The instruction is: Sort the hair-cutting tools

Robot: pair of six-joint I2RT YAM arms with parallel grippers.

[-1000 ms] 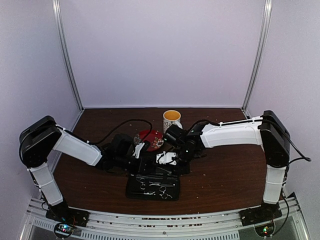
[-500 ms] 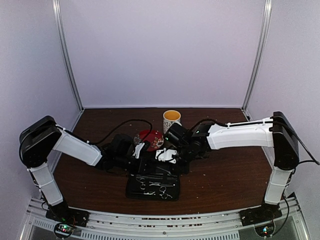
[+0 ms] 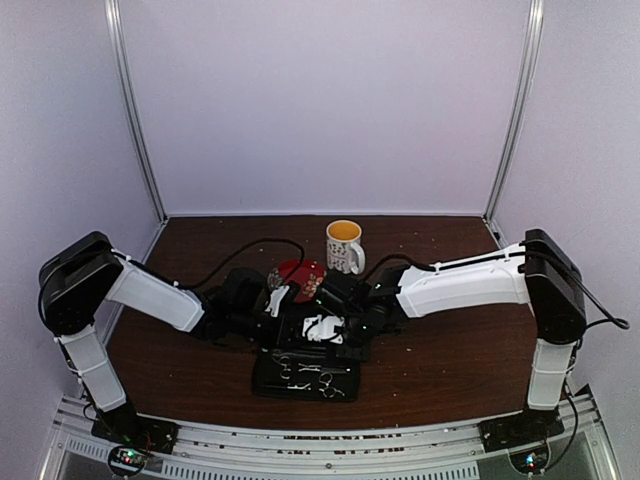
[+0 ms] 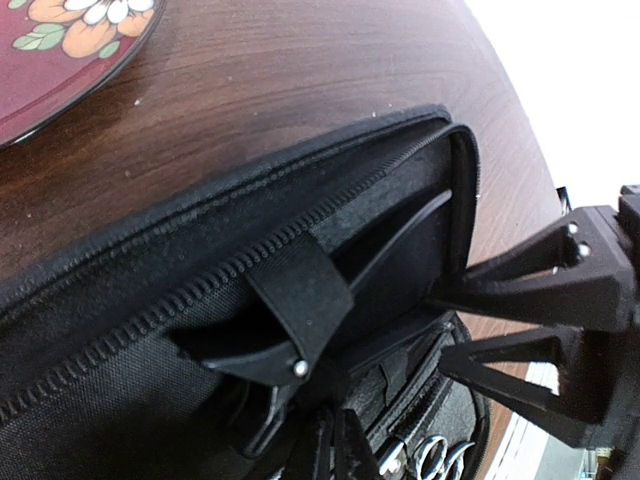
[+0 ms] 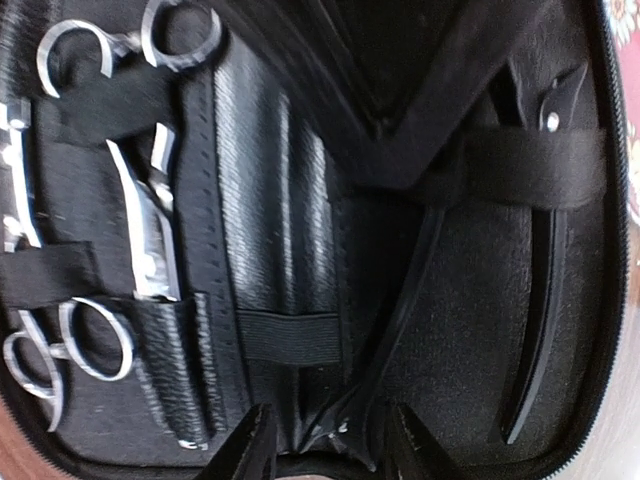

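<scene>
The black zip case (image 3: 305, 375) lies open at the near middle, its lid raised. Two silver scissors (image 5: 150, 200) (image 5: 70, 350) sit strapped in its near half; their rings also show in the left wrist view (image 4: 440, 460). A black clip (image 5: 545, 250) sits under an elastic strap in the lid, seen too in the left wrist view (image 4: 260, 360). A thin black stick (image 5: 420, 290) lies slanted along the fold. My right gripper (image 5: 330, 445) (image 3: 330, 325) is open and empty just over the case's fold. My left gripper (image 4: 335, 450) (image 3: 285, 305) has its jaws together on the case by the lid.
A red patterned saucer (image 3: 300, 275) (image 4: 60, 40) lies right behind the case. A white mug with a yellow inside (image 3: 344, 245) stands further back. The right gripper's black fingers (image 4: 530, 320) reach in from the right of the left wrist view. Both arms crowd the case.
My right gripper has moved left and nearer, from beside the saucer down over the open case. The left arm and the case have not moved.
</scene>
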